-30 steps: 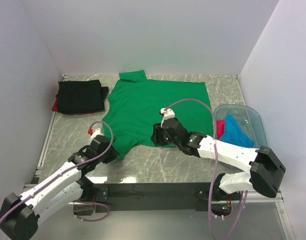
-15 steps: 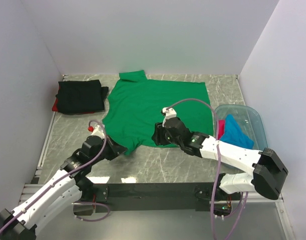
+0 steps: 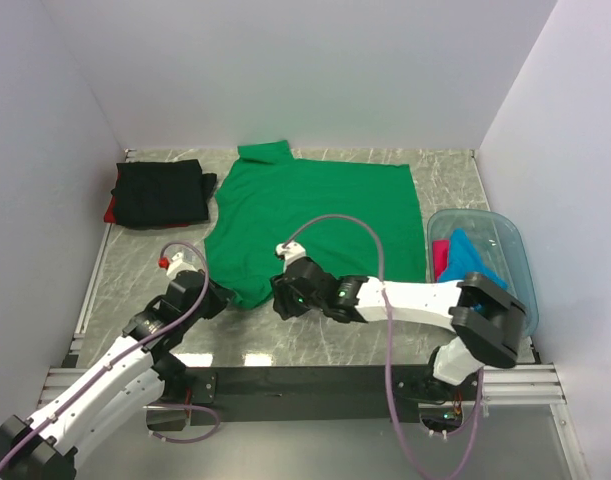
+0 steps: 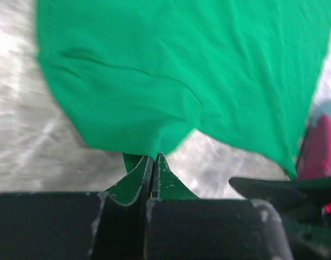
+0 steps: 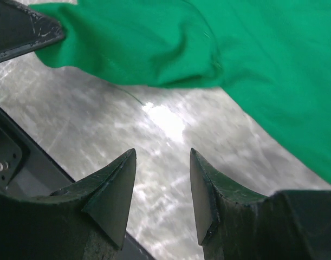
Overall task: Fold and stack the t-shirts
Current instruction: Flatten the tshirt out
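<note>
A bright green t-shirt lies spread flat in the middle of the table. My left gripper is shut on its near-left corner; in the left wrist view the jaws pinch a fold of the green cloth. My right gripper is open and empty, just off the shirt's near edge and close to the left gripper. In the right wrist view its fingers hang over bare table, with the green shirt beyond. A folded black t-shirt lies on a red one at the far left.
A translucent blue tub at the right holds a blue shirt and a pink one. White walls close in the table on three sides. The left gripper's finger shows in the right wrist view.
My right gripper has moved left and nearer, from the shirt's near hem to bare table beside the left gripper. The left gripper has shifted slightly with the corner.
</note>
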`<state>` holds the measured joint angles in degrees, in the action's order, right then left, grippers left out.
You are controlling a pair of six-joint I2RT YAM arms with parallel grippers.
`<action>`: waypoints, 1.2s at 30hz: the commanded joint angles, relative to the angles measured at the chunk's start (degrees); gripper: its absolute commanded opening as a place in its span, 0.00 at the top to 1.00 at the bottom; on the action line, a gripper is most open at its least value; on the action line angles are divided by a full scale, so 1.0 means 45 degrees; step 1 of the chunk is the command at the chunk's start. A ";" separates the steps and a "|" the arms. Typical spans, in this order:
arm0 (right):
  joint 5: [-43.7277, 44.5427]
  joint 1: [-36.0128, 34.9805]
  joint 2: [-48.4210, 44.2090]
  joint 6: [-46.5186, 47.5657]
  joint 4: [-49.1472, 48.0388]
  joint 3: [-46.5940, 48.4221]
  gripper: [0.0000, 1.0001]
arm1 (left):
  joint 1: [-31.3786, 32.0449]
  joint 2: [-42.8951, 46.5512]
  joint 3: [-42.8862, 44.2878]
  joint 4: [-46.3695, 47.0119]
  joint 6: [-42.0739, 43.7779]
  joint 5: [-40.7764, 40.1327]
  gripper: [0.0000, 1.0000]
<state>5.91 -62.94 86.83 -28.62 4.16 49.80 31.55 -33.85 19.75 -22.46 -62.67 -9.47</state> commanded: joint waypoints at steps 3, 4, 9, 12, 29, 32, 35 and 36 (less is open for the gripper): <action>0.0073 -0.0388 0.1482 0.0383 -0.0906 0.1451 0.49 | -0.0292 -0.0447 0.0573 -0.0069 0.0470 -0.1702 0.99; 0.0112 -0.0447 0.1738 0.0422 -0.0886 0.1627 0.49 | -0.0370 -0.0525 0.0553 -0.0010 0.0509 -0.1742 0.99; 0.0385 -0.0584 0.3085 0.0715 -0.0593 0.2702 0.50 | -0.0917 -0.1052 0.0280 0.0420 0.0782 -0.1918 0.99; 0.0424 -0.0623 0.3632 0.0833 -0.0399 0.3170 0.50 | -0.1249 -0.1248 0.0104 0.0693 0.0958 -0.1821 1.00; 0.1030 -0.0604 0.5958 0.1224 0.0090 0.4987 0.51 | -0.1796 -0.0956 -0.0033 0.0851 0.1349 -0.1000 1.00; 0.1186 -0.0623 0.6154 0.1088 0.0519 0.5105 0.54 | -0.1816 -0.0858 -0.0013 0.0753 0.1369 -0.0942 0.99; 0.1342 -0.0604 0.6115 0.0990 0.0676 0.4871 0.64 | -0.1816 -0.0799 0.0045 0.0753 0.1427 -0.0825 0.99; 0.1342 -0.0623 0.6115 0.0989 0.0812 0.4813 0.70 | -0.1816 -0.0838 0.0045 0.0733 0.1428 -0.0824 0.99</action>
<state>10.20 -65.39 113.78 -23.92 5.23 71.31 23.68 -38.09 19.84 -19.59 -57.67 -14.09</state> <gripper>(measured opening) 0.339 0.015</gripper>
